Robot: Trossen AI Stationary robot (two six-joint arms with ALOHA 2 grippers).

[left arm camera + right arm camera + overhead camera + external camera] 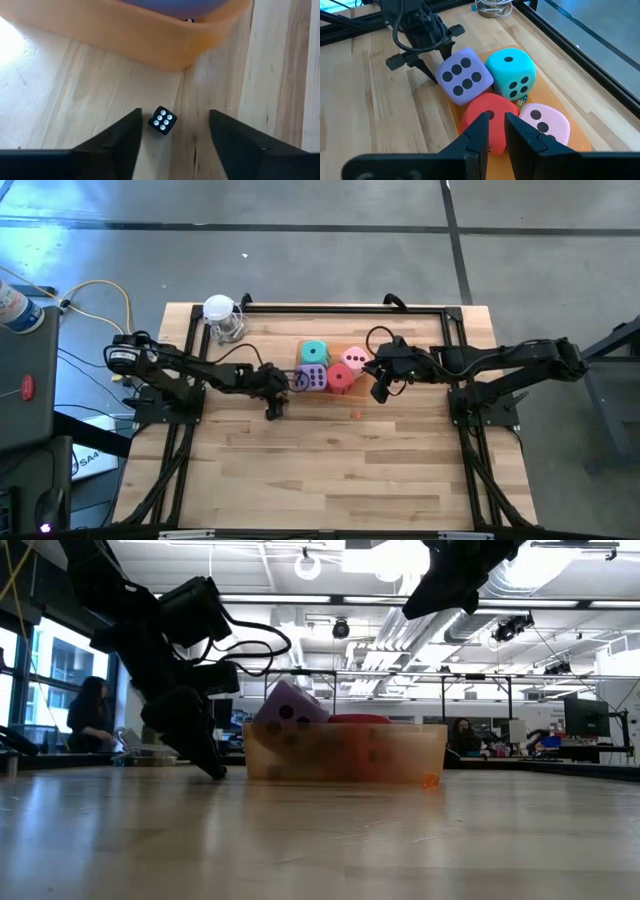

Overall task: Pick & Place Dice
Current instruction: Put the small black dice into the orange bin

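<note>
Wooden table point(330, 460) holds teal, purple, pink, red dice point(330, 367).

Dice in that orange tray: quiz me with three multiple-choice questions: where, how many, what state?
1. Where is the small black white-dotted die? A in the tray; B on the wooden table; C in a cup.
2. How many big soft dice fill the translucent orange plastic tray? A two; B four; C six.
3. The left tool is: A gripping a big die; B open around the black die; C holding the tray.
B: it lies on bare wood. B: teal, purple, red and pink. B: its fingers flank it, gaps showing.
</note>
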